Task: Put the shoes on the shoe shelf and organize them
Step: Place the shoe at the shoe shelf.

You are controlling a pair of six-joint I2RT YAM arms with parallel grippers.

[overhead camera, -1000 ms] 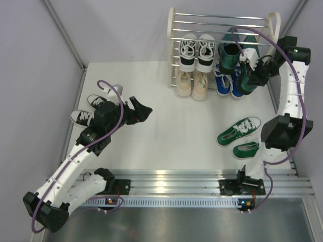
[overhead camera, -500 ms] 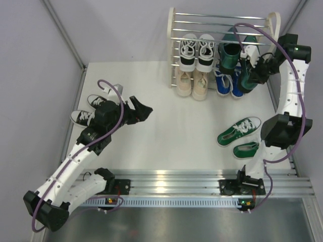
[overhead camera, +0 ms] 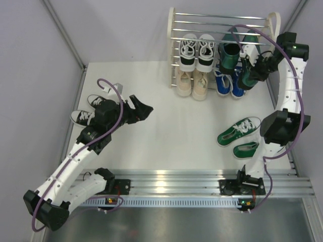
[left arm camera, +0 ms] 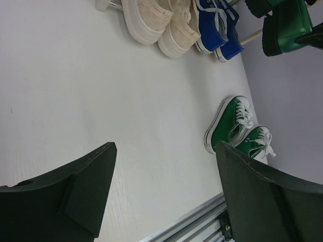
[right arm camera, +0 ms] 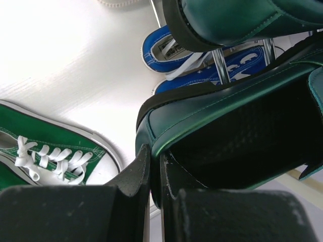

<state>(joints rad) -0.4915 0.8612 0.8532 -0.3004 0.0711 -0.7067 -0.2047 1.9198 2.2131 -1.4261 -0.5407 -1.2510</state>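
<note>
The shoe shelf (overhead camera: 222, 22) stands at the back. On it sit a black-and-white sneaker pair (overhead camera: 197, 50), beige lace-ups (overhead camera: 192, 80), blue sneakers (overhead camera: 227, 83) and one dark green dress shoe (overhead camera: 229, 55). My right gripper (overhead camera: 257, 70) is shut on the heel rim of the second dark green dress shoe (right arm camera: 227, 116), holding it in the air at the shelf's right end, above the blue sneakers (right arm camera: 171, 48). Two green sneakers (overhead camera: 239, 132) lie on the table at the right. My left gripper (overhead camera: 144, 110) is open and empty, next to the other black-and-white pair (overhead camera: 83, 117).
The table is walled on the left, right and back, with a metal rail (overhead camera: 166, 181) along the near edge. The right arm's purple cable (overhead camera: 262, 38) arcs over the shelf's right side. In the left wrist view the green sneakers (left arm camera: 232, 126) lie ahead.
My right gripper has moved the dark green dress shoe a little back toward the shelf's right end. The left arm has barely moved.
</note>
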